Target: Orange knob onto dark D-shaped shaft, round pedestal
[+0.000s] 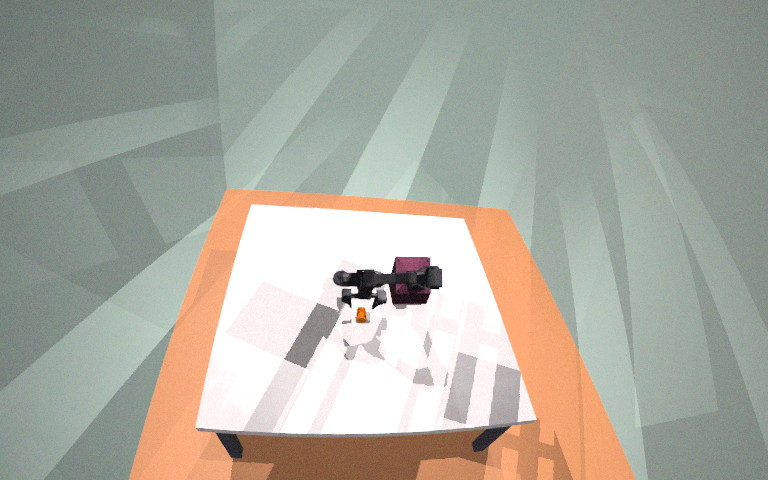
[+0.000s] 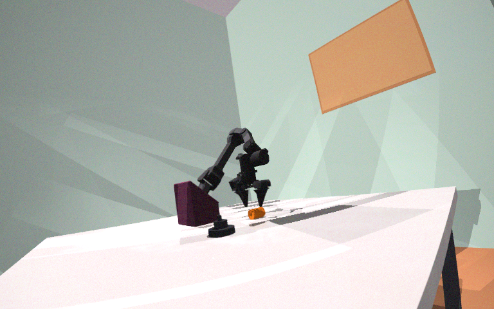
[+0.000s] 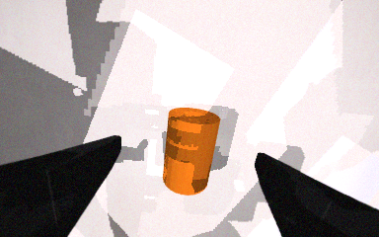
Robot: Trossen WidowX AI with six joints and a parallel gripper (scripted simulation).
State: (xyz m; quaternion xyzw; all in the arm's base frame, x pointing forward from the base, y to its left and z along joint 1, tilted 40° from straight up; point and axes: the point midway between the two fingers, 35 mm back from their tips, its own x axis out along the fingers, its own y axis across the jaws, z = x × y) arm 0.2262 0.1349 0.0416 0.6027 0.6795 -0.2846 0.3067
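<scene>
The orange knob [image 1: 361, 315] [image 2: 256, 213] [image 3: 188, 173] lies on its side on the white table. My gripper [image 1: 361, 306] [image 2: 253, 206] [image 3: 189, 150] is open and empty, pointing down a little above the knob. In the wrist view the knob lies between the two spread fingertips, its long axis running roughly up and down the picture. The round dark pedestal [image 2: 220, 230] stands upright on the table with its shaft [image 2: 219, 217] bare. The arm hides the pedestal in the top view, and it is out of the wrist view. The shaft's flat side cannot be made out.
The maroon block [image 1: 412, 264] [image 2: 195, 207] under the arm's base stands on the table [image 1: 283, 237] [image 2: 145, 269], near the pedestal. The arm arches from it over to the knob. Grey shadows cross the table around the knob.
</scene>
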